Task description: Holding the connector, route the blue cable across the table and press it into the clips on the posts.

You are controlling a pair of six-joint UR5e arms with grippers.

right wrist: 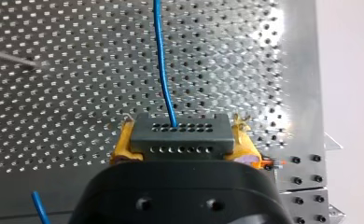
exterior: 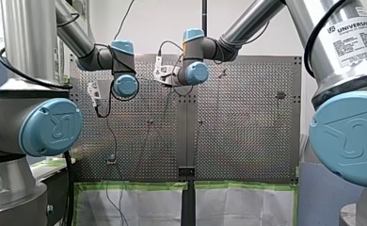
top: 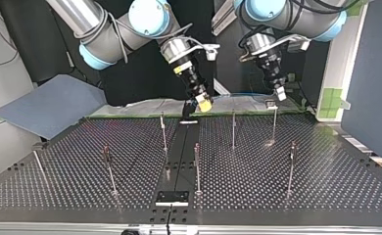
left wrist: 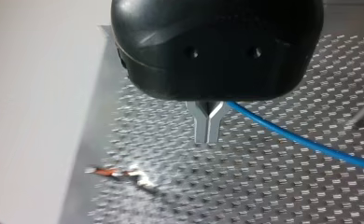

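Connector in hand, cable strung between both arms, clips apparently unfilled.

The right gripper (right wrist: pixel 182 140) clamps its yellow pads (right wrist: pixel 123 142) on the grey connector (right wrist: pixel 180 133), and the blue cable (right wrist: pixel 164 70) runs out ahead over the perforated table (top: pixel 326 186). The left gripper (left wrist: pixel 208 130) has its metal fingers (left wrist: pixel 202 128) pressed together, with the cable emerging beside their base — I cannot tell whether it is nipped there. Seen from across the table, it hangs well above the clips (top: pixel 271 104). As I judge it, too much tension between the arms could twist the connector in the pads. A low sweep could snag the thin posts (top: pixel 233 129) — and a press off-line would miss the clip.
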